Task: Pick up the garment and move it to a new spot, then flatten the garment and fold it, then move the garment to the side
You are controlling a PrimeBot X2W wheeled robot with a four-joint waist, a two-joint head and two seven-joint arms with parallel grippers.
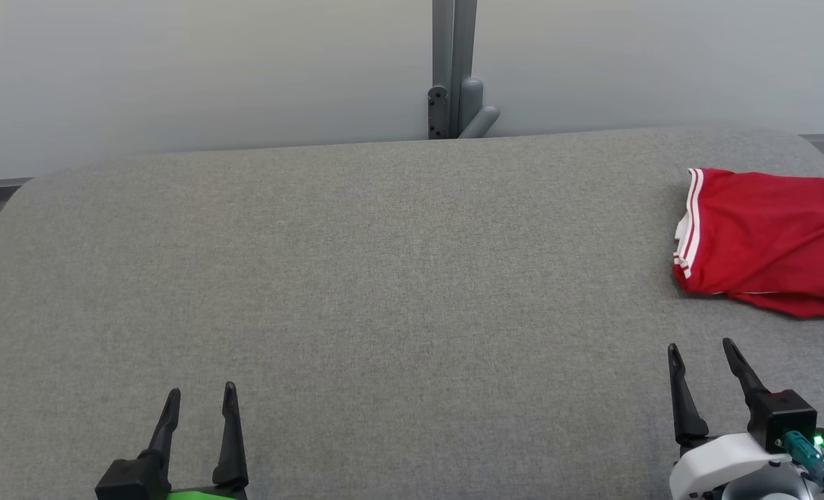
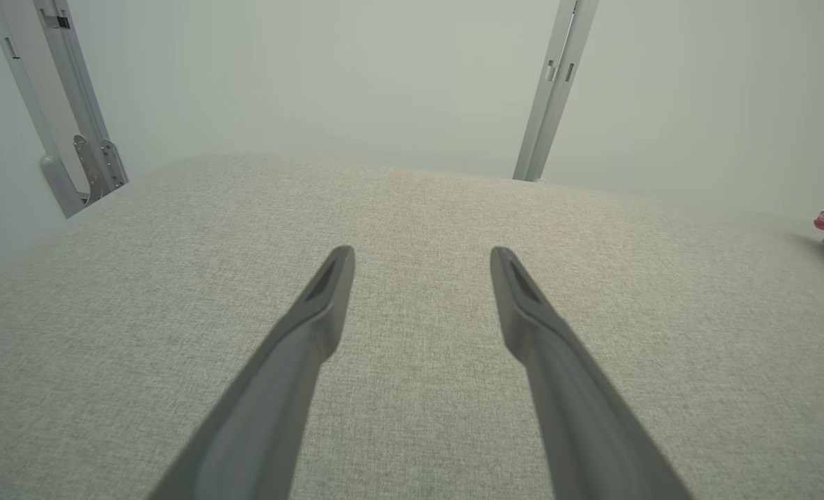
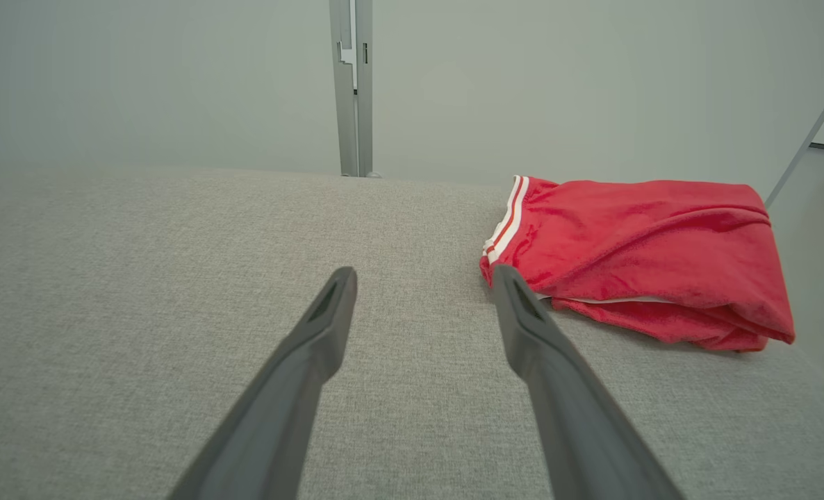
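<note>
Presently hovering over the grey table (image 1: 384,278) with left gripper (image 1: 202,389) and right gripper (image 1: 700,345) both spread wide, gripping nothing, leaving the folded red garment (image 1: 766,239) lying at far right.

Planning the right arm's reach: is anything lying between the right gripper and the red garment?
Nothing visible does. Bare grey padded surface lies between the open right gripper and the red garment, which sits just ahead of it and slightly to its right, apart from the fingers.

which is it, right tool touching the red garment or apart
Apart. The head view shows bare grey surface between the open right tool and the garment.
</note>
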